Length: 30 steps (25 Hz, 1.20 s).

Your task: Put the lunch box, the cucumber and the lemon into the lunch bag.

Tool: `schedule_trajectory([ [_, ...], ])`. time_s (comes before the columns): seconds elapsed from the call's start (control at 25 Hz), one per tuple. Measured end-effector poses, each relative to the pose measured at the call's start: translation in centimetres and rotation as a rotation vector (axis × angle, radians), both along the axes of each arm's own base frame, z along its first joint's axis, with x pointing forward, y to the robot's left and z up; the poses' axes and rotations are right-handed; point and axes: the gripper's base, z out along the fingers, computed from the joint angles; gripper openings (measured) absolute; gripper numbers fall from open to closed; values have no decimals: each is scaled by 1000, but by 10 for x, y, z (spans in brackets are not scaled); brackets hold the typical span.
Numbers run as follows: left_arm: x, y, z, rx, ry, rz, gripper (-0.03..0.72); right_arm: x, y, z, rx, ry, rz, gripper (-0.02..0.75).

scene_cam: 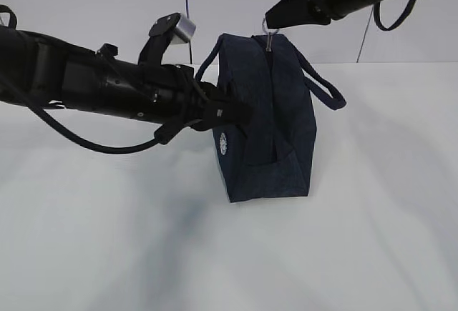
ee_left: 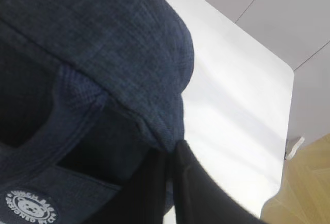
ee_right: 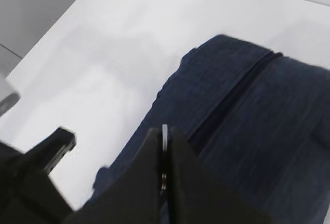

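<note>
A plain white table (scene_cam: 107, 254) runs back to a pale wall, and only the lunch bag (scene_cam: 268, 139) stands on it, near the centre; no lunch box, cucumber or lemon shows in any view, so I judge them already inside or out of frame, and the step in hand is working the zipper.

At the bag's 9 o'clock side, your left gripper (scene_cam: 240, 114) is clenched on a fold of the navy fabric; the left wrist view shows its fingers (ee_left: 154, 183) pinched on the cloth edge above the round logo patch (ee_left: 31, 207). Hold that anchor firm and level so the bag cannot tip or slide.

At 12 o'clock, your right gripper (scene_cam: 270, 21) is closed on the silver ring pull (scene_cam: 269, 34). Draw it straight along the zipper line (ee_right: 232, 98), not upward, or the ring may slip free.
</note>
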Motion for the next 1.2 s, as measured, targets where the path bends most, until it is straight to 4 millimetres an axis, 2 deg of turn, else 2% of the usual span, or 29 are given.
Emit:
schedule_trajectory([
  [0.24,-4,2,-6,41,-4,-20,-9,31,3,-6,-22,-10,-24,0],
  [0.64,-6,7,-17,84,20,19,-9,80,9,-35,-19,10,-81,0],
  [0.92,-6,7,-18,97,15,29,-9,103,11,-58,-38,8,-103,0],
  [1.2,-4,8,-19,120,5,43,-9,114,1,-69,-35,23,-140,0],
])
